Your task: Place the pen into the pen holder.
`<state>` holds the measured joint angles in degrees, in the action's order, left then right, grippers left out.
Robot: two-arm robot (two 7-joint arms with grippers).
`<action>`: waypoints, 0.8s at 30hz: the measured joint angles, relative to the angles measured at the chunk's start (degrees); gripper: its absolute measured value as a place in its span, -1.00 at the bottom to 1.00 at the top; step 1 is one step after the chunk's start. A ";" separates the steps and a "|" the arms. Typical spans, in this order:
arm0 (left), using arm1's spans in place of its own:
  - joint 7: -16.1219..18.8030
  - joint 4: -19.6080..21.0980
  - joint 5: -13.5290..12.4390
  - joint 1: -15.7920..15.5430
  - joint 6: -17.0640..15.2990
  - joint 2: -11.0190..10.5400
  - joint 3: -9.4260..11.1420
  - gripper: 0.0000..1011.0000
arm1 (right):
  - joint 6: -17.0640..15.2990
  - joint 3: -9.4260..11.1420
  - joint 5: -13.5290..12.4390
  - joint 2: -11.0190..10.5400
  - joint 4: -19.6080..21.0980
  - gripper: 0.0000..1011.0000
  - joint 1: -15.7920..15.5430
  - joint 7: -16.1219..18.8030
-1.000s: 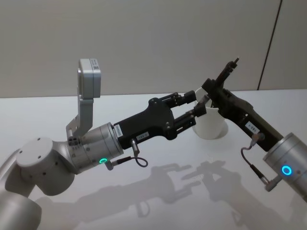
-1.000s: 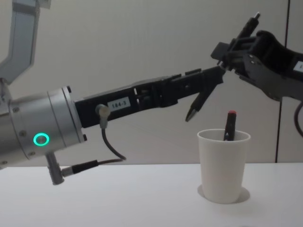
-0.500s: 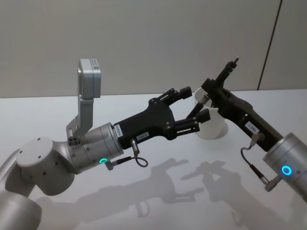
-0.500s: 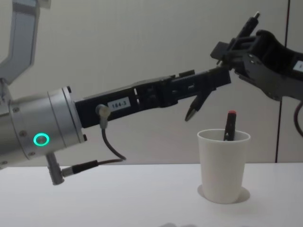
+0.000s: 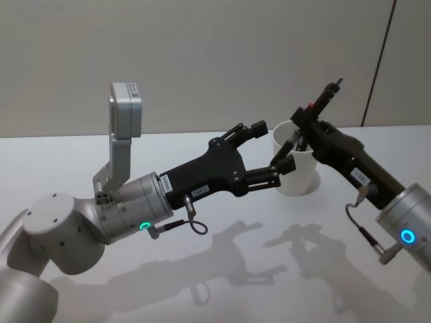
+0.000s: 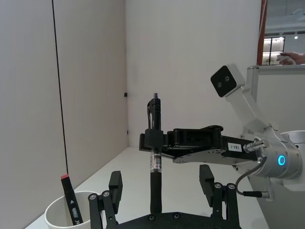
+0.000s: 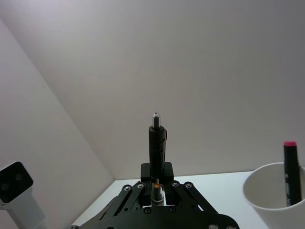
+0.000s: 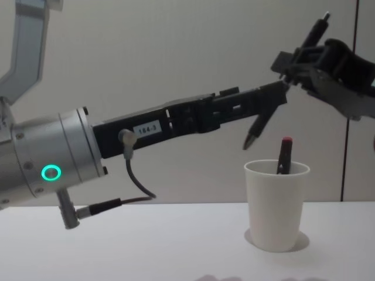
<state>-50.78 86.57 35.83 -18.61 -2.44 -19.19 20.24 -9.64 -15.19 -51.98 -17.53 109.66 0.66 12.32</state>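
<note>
Where the white table (image 5: 135, 282) reaches toward the far right, the cup (image 5: 296, 176) is seen standing upright, and a marker with a red cap (image 8: 285, 156) is leaned inside it, its top showing above the rim. The pen (image 6: 153, 157) is held above the cup and slightly to its right, tilted, by the right gripper (image 5: 304, 129), whose jaws are clamped on the barrel. The left gripper (image 5: 271, 149) is stretched out from the left, well above the cup's rim, its jaws spread wide apart and the pen's lower part between them, not gripped.

From the chest, the marker's red cap and the gap between pen tip and cup rim are shown clearly. From the left wrist, the pen's full length is seen, clip end up, with the right gripper's fingers (image 6: 152, 141) closed around its middle. From the right wrist, the pen's upper end (image 7: 157, 138) is seen rising between the fingers, with the cup and marker beside it.
</note>
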 joint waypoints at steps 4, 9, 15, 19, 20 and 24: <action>0.00 0.00 0.00 0.00 0.00 0.00 0.00 0.98 | 0.94 0.40 1.96 -0.65 0.01 -0.72 0.21 -0.72; 0.00 0.00 0.00 0.00 0.00 0.00 0.00 0.98 | 2.40 0.98 5.32 -1.64 -0.19 -0.71 0.75 -1.66; 0.00 0.00 0.00 0.00 0.00 0.00 0.00 0.98 | 3.77 1.50 9.28 -2.42 -1.03 -0.72 1.74 -2.11; 0.00 0.00 -0.01 0.00 0.00 0.00 0.00 0.98 | 4.71 1.82 12.38 -2.85 -2.10 -0.72 2.80 -2.11; 0.00 0.00 0.00 0.00 0.00 0.00 0.00 0.98 | 5.07 1.94 13.67 -2.97 -2.71 -0.72 3.38 -2.01; 0.00 0.00 0.00 0.00 0.00 0.00 0.00 0.98 | 6.07 2.10 17.09 -3.02 -4.46 -0.72 4.94 -1.44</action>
<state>-50.78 86.57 35.83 -18.61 -2.44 -19.18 20.24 -3.57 -13.09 -34.89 -20.55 105.21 5.60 10.88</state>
